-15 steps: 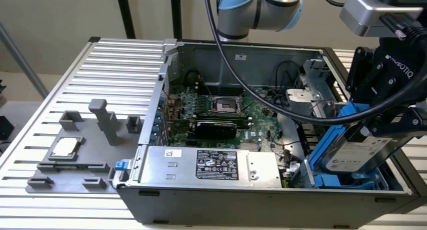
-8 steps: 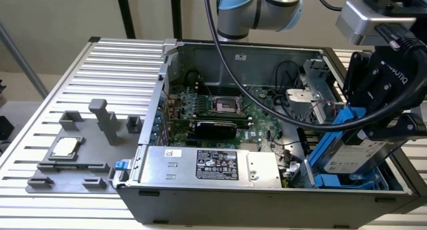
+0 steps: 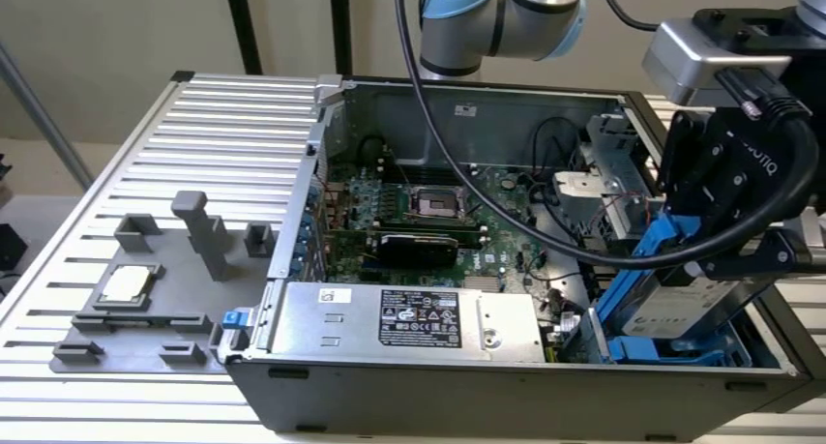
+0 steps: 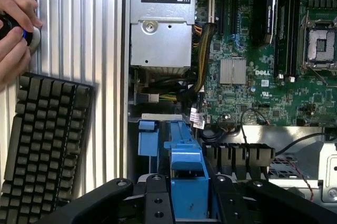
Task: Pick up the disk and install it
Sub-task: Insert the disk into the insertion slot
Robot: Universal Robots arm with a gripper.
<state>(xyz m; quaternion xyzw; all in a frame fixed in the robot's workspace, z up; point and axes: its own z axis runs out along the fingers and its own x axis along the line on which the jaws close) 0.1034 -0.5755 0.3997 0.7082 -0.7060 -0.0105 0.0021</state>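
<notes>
disk [image 3: 672, 309] | clamped in gripper [image 3: 707, 270] | tilted above blue bay [image 3: 682, 351], case wall [image 3: 782, 340] just beside

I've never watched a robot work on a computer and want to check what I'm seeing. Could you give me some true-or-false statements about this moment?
1. The gripper is shut on the disk. True.
2. The disk lies flat on the table. False: it is held tilted over the corner of the case at the exterior view's right.
3. A lid covers the case. False: it is open and the motherboard shows.
4. The chip sits outside the case. True.
5. A keyboard lies on the table. True.
</notes>
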